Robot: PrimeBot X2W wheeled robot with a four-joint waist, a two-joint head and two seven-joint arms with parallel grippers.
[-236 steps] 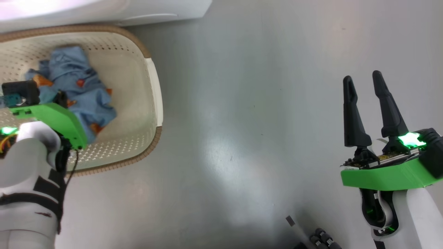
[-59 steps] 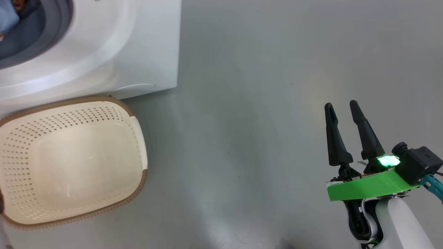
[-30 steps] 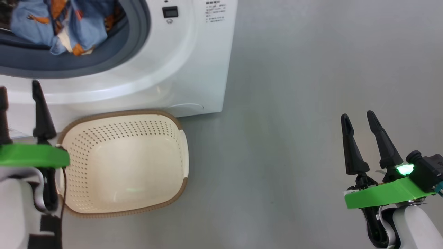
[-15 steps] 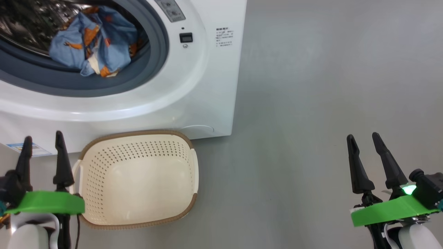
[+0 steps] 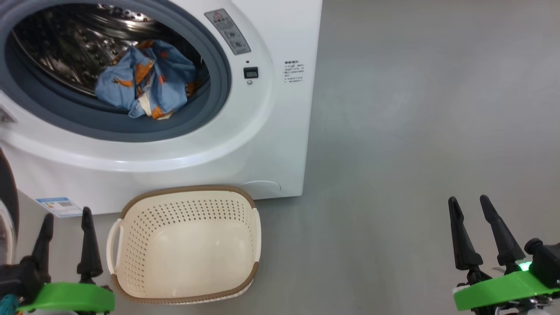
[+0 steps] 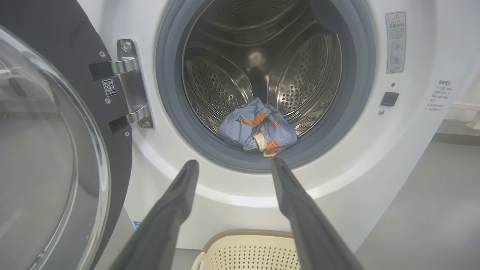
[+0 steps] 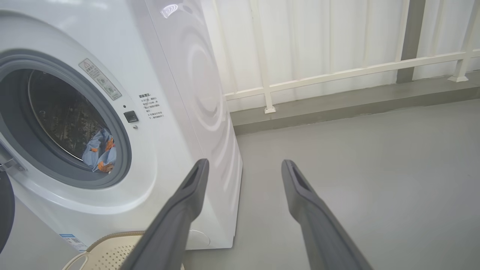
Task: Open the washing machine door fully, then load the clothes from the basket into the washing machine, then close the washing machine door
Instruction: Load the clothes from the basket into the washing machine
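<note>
The white washing machine (image 5: 280, 144) stands with its round opening uncovered. Its black glass-windowed door (image 6: 48, 150) hangs swung wide on the left hinge. The light blue clothes (image 5: 146, 81) with orange figures lie bunched at the front of the steel drum, also seen as clothes (image 6: 258, 127) and clothes (image 7: 99, 150). The cream basket (image 5: 186, 284) sits empty on the floor before the machine. My left gripper (image 5: 65, 216) is open at the lower left, just left of the basket. My right gripper (image 5: 468, 203) is open at the lower right, over bare floor.
Grey floor (image 5: 415, 131) stretches to the right of the machine. A white railing (image 7: 337, 71) and pale wall panels run behind. The open door's edge (image 5: 6, 210) juts in at the far left, close to my left gripper.
The head view has risen, bringing the drum and the clothes inside it fully into sight. Earlier the clothes lay in the basket under my left gripper; the basket is now empty.
</note>
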